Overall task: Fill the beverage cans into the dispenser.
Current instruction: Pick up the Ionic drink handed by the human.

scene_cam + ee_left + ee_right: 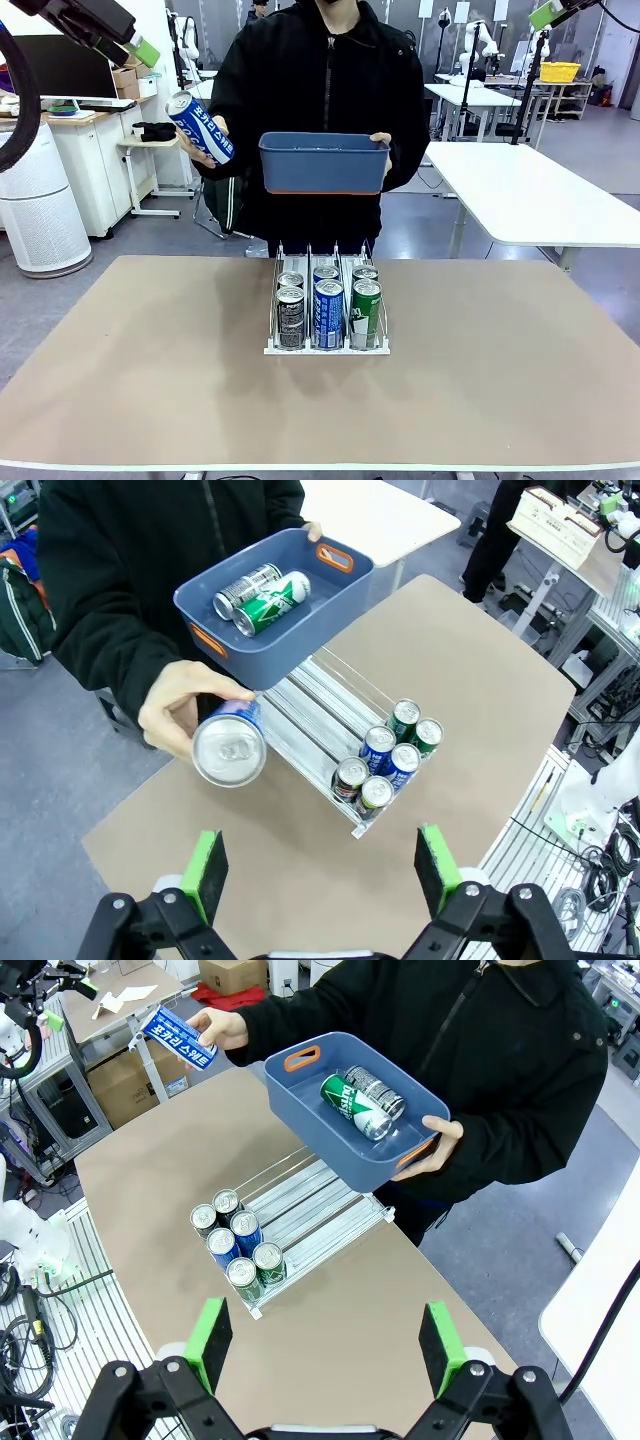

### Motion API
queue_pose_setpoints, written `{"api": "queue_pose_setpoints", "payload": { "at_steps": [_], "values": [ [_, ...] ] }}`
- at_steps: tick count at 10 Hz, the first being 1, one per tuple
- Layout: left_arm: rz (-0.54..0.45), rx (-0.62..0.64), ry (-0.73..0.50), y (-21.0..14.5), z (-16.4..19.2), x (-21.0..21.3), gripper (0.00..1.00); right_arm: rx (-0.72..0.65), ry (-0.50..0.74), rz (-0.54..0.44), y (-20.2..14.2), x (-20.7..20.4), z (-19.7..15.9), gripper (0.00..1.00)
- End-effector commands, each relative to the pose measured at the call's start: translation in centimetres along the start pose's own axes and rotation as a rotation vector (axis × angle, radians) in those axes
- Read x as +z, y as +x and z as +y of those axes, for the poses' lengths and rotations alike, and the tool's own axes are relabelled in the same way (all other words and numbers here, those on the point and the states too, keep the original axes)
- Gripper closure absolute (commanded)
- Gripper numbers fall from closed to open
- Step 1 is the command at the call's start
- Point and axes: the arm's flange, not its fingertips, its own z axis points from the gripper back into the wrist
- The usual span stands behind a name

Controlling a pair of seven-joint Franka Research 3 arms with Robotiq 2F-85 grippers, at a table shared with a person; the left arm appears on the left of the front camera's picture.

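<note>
The dispenser (327, 349) stands mid-table with six beverage cans in two rows: black (290, 318), blue (329, 313) and green (366, 312) at the front. Behind it a person holds up a blue-and-white can (200, 128) in one hand and a blue tub (323, 165) in the other. In the tub (300, 630) lie a black can (246, 588) and a green can (272, 602). My left gripper (322, 870) hangs open high above the table, facing the offered can (230, 748). My right gripper (325, 1345) is open too, high to the right of the dispenser (305, 1195).
The tan table (120, 360) is bare around the rack. The rear halves of the rack's lanes (310, 705) hold nothing. White tables (530, 190) and a cabinet (90, 170) stand beyond the far edge.
</note>
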Motion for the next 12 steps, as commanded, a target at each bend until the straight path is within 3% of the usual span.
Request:
{"api": "queue_pose_setpoints", "payload": {
  "at_steps": [1, 4, 12],
  "values": [
    [0.008, -0.045, 0.101, 0.4, 0.2, -0.2, 0.00, -0.002, -0.001, -0.001, 0.0, 0.0, 0.0, 0.00],
    [0.050, -0.082, 0.192, 1.2, 0.6, -2.4, 0.00, -0.002, -0.001, -0.001, 0.0, 0.0, 0.0, 0.00],
    [0.054, -0.126, 0.165, 0.8, 2.7, -7.9, 0.00, -0.002, -0.001, -0.001, 0.0, 0.0, 0.0, 0.00]
  ]
}}
